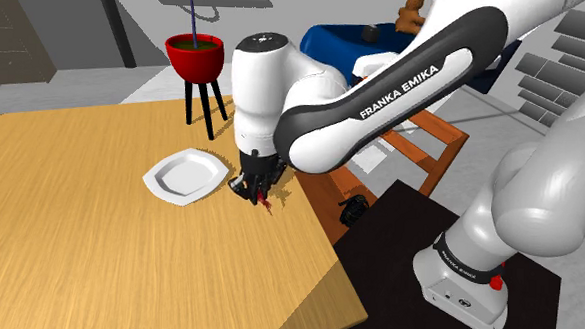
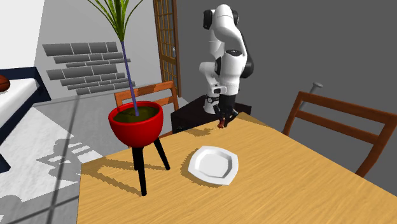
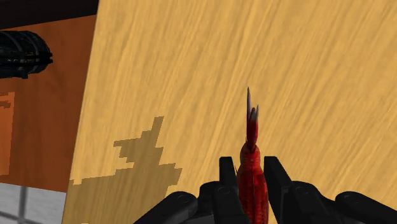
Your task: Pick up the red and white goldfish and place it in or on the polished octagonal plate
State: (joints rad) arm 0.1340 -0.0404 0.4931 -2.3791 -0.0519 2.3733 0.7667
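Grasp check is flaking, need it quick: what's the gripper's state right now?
Black two-finger gripper: shut on the slim red goldfish with pale tail tips, clasped on both sides.

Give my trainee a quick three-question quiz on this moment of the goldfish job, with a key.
1. True or false: the jaws are shut on the red goldfish.
2. Where is the white plate? A) on the wooden table, apart from the goldfish; B) directly beneath the goldfish; C) on a chair seat.
3. Fill in: the plant pot standing on black legs is coloured ____.
Key: 1 true; 2 A; 3 red.
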